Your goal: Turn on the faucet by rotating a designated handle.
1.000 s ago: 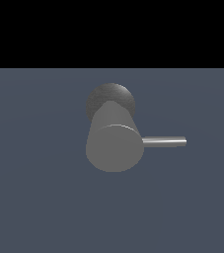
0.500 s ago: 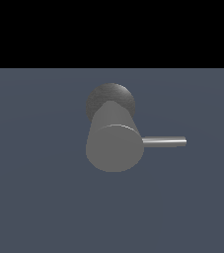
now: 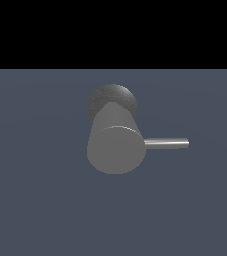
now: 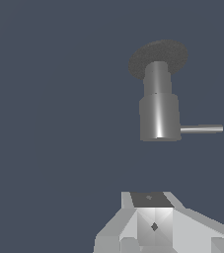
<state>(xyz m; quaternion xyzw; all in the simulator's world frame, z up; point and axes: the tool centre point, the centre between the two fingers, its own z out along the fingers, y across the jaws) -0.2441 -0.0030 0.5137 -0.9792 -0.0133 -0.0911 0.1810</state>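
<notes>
Grey and matte, the faucet (image 3: 116,145) stands on the blue-grey floor (image 3: 35,200), its thin shiny handle (image 3: 166,144) pointing to three o'clock in the exterior view. The white gripper (image 4: 155,230) sits well apart from both — its fingers are cut off, so open or closed cannot be told.

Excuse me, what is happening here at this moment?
A robot arm is meant to turn on a faucet by rotating its thin handle. The handle sticks out toward the exterior view's right. Nothing touches it. The pincer shows only in the wrist view, well apart from the faucet; its fingers cannot be seen.
</notes>
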